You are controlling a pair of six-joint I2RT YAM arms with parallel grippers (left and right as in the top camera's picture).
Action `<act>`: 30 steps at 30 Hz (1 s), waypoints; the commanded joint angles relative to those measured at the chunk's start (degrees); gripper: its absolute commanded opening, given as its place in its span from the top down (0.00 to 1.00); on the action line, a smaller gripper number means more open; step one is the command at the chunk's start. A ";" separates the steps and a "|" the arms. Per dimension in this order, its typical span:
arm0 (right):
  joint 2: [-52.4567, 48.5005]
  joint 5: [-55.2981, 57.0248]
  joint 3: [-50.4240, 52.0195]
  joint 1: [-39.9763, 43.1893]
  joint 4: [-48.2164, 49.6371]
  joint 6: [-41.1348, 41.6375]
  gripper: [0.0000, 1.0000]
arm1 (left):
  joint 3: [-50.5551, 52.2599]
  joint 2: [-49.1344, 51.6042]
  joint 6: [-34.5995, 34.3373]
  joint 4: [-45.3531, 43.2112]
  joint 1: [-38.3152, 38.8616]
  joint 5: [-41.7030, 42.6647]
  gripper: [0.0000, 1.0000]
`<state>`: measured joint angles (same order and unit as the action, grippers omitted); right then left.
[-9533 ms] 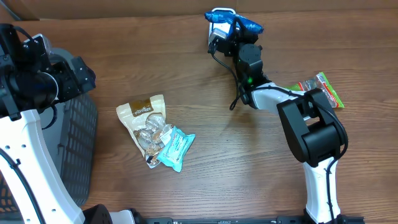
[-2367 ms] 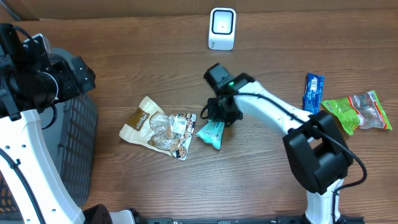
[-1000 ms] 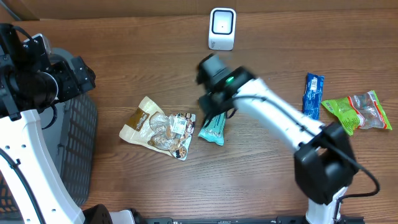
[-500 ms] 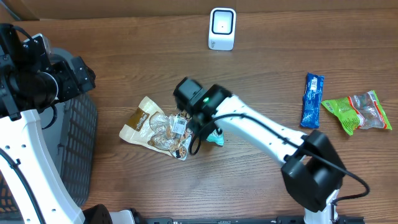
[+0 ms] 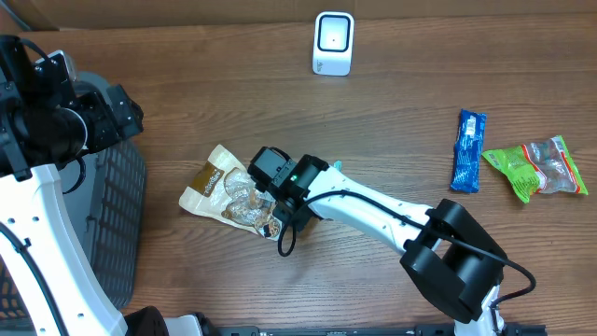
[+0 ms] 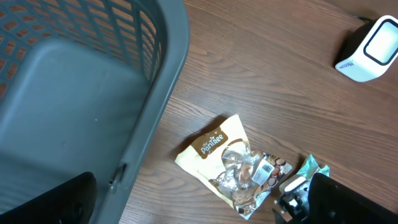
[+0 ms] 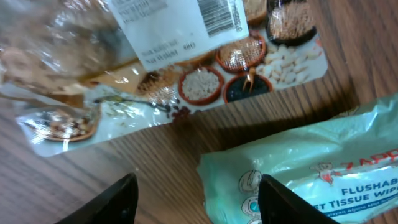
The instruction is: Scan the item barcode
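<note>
A clear and tan snack bag lies flat left of the table's middle, its white barcode label facing up. A teal wipes packet lies just right of it, mostly hidden under my right arm in the overhead view. My right gripper hovers open low over the gap between the two, the packet's end reaching between its fingers, gripping nothing. The white scanner stands at the back middle. My left gripper stays open above the basket's edge, holding nothing.
A grey plastic basket stands at the left edge, seen again in the left wrist view. At the right lie a blue bar wrapper and a green and clear bag. Bare wood lies between scanner and packets.
My right arm has swung left and down from over the teal packet to the snack bag's lower edge. The packet stays on the table. The left arm has not moved.
</note>
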<state>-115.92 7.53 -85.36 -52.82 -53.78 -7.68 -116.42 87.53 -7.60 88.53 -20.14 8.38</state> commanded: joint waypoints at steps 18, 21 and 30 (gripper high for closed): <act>-0.37 13.42 9.18 2.19 8.07 -3.30 0.43 | -0.96 -0.66 -1.01 -0.09 -0.07 0.44 0.00; -0.42 13.44 9.25 2.73 8.13 -3.26 0.74 | -0.96 -0.66 -1.01 -0.09 -0.09 0.44 0.01; -0.42 13.46 9.22 2.75 8.28 -3.04 0.96 | -0.96 -0.66 -1.01 -0.09 -0.07 0.44 0.01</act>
<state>-115.90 21.56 -76.75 -50.06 -45.50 -10.96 -116.42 87.53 -7.60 88.51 -20.14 8.38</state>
